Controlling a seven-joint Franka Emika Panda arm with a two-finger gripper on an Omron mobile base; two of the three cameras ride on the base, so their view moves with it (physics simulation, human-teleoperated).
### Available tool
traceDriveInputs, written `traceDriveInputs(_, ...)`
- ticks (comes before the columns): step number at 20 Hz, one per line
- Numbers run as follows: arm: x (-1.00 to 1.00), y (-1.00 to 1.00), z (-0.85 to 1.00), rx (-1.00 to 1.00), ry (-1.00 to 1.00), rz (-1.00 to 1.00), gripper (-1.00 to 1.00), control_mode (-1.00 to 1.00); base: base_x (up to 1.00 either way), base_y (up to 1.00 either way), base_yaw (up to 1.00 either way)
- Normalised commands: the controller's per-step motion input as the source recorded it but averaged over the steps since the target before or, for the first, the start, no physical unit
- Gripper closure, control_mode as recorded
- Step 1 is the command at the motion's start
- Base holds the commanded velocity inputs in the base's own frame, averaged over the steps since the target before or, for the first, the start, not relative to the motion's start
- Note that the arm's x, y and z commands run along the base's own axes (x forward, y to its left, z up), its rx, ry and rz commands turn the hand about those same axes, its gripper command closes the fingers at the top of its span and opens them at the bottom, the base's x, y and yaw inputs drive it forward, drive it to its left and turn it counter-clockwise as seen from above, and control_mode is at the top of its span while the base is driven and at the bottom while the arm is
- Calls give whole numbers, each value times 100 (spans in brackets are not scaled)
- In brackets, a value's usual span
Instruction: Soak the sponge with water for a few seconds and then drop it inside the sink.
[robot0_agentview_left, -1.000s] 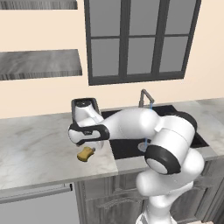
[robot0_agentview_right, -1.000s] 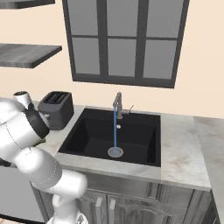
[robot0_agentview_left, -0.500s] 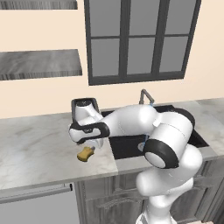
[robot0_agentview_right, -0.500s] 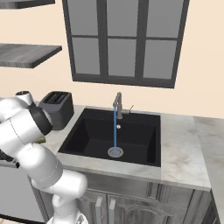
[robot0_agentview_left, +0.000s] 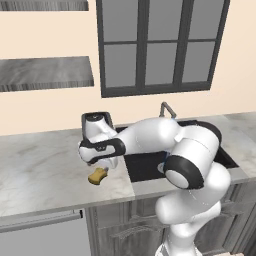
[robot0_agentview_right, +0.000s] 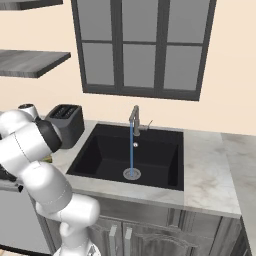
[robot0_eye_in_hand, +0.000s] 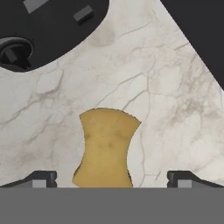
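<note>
Hovering my gripper (robot0_eye_in_hand: 112, 177) over the sponge (robot0_eye_in_hand: 107, 146) on the counter (robot0_eye_in_hand: 175, 118), fingers spread wide (nothing held), straddling its waist for pickup.

I can read no text, label, brand, number or sign anywhere here. Nothing I look at carries lettering that I can make out.
</note>
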Motion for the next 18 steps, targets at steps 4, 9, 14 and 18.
traceDriveInputs(4, 0, 0, -13, 0, 0, 0, -100, -100, 0, 0, 0)
traceDriveInputs(9, 0, 0, -25, 0, 0, 0, -100, -100, 0, 0, 0)
traceDriveInputs(14, 7, 0, -30, 0, 0, 0, -100, -100, 0, 0, 0)
traceDriveInputs(18, 9, 0, -29, 0, 0, 0, -100, -100, 0, 0, 0)
